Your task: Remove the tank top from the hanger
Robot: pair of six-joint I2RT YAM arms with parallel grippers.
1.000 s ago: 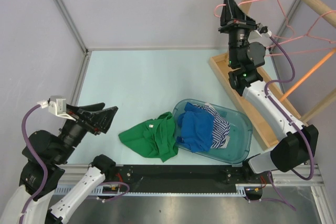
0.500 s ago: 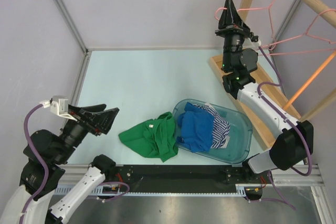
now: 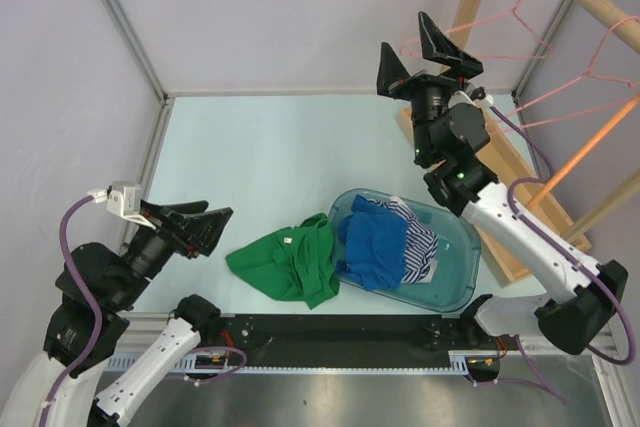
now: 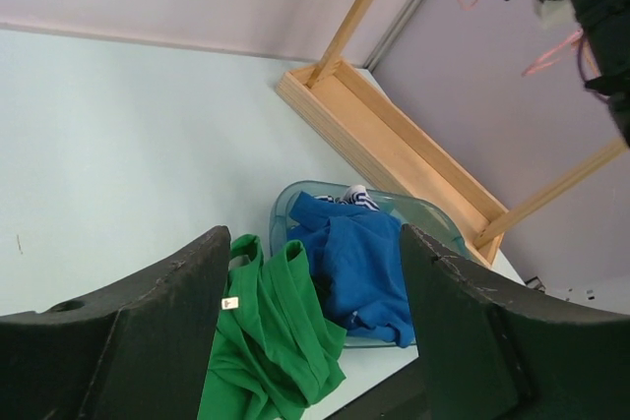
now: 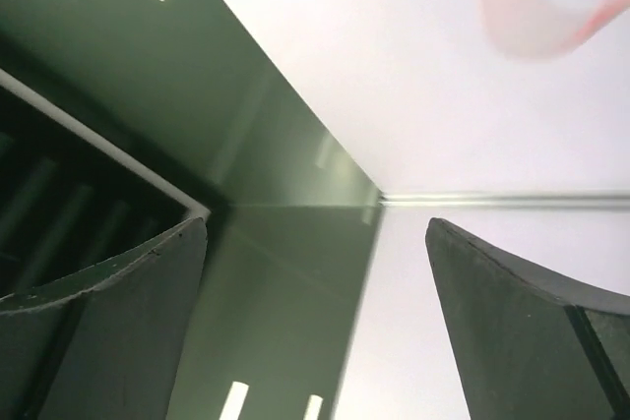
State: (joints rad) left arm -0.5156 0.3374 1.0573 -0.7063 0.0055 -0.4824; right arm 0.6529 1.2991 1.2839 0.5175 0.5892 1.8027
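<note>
The green tank top (image 3: 290, 265) lies crumpled on the table, just left of the bin; in the left wrist view the tank top (image 4: 271, 341) shows between the fingers, far below them. A bare pink wire hanger (image 3: 500, 49) hangs from the wooden rail at the back right. My right gripper (image 3: 408, 42) stands open beside the hanger's left end, holding nothing. In the right wrist view the right gripper (image 5: 315, 272) faces wall and ceiling, with the hanger (image 5: 551, 17) a pink blur at the top right. My left gripper (image 3: 215, 212) hovers open left of the tank top.
A clear plastic bin (image 3: 465, 267) holds blue and striped clothes (image 3: 380, 242) at the front right. The wooden rack base (image 3: 500, 197) runs along the right side, with an orange rod (image 3: 590, 147) and a second pink hanger (image 3: 600, 42) above it.
My right gripper has opened wide and swung left and down, away from the hanger it was shut at. The left arm has barely moved.
</note>
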